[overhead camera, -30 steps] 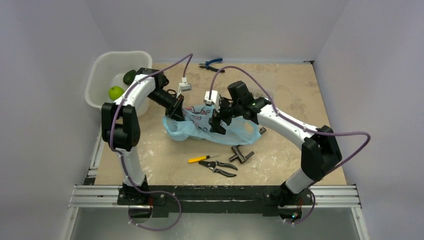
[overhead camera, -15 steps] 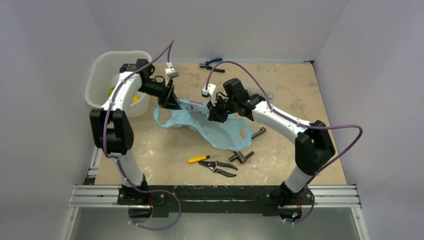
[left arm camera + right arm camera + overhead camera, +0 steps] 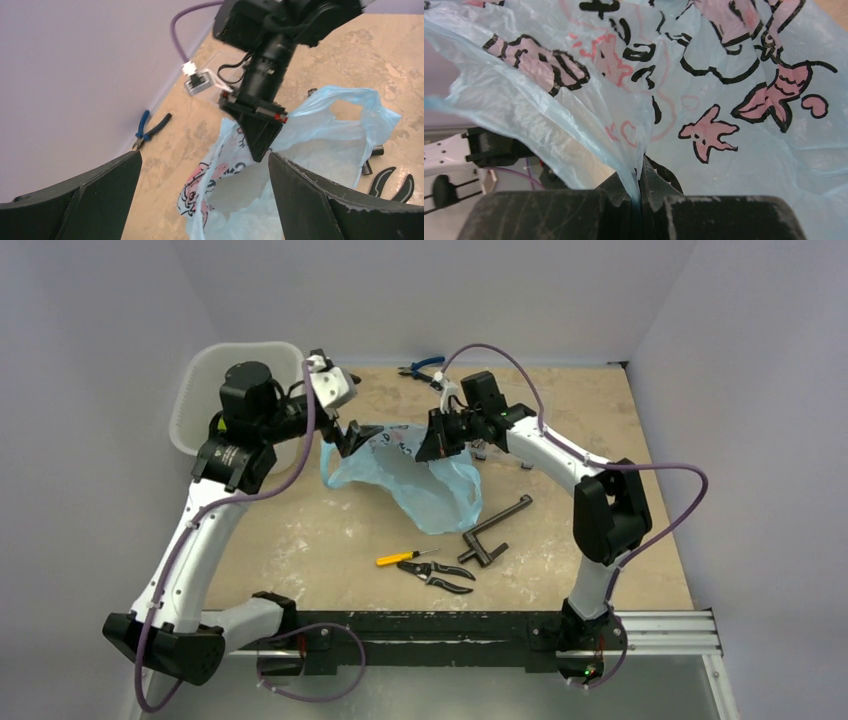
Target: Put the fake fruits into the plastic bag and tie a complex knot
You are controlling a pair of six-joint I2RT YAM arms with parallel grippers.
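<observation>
As right gripper [image 3: 639, 192] pinches it, plastic bag [image 3: 744, 65] shows cartoons [image 3: 709, 135].

Beige, mottled table top [image 3: 300, 530], blotched with paler patches, closed in by walls on three sides. At centre of the overhead frame, a light-blue plastic bag [image 3: 430, 490] with dark and pink print, lower part spread on the surface, upper rim raised off it. Below the bag, toward lower centre, a yellow-handled screwdriver [image 3: 405, 558] and, just beside it, black-handled pliers [image 3: 437, 574] with handles splayed. Right of those, a dark T-shaped metal tool [image 3: 495, 530], flat, near the bag's lower corner. At the top edge, by the far wall, blue-handled pliers [image 3: 420, 368]. At upper left, a white tub [image 3: 195, 390] at the table's corner.
</observation>
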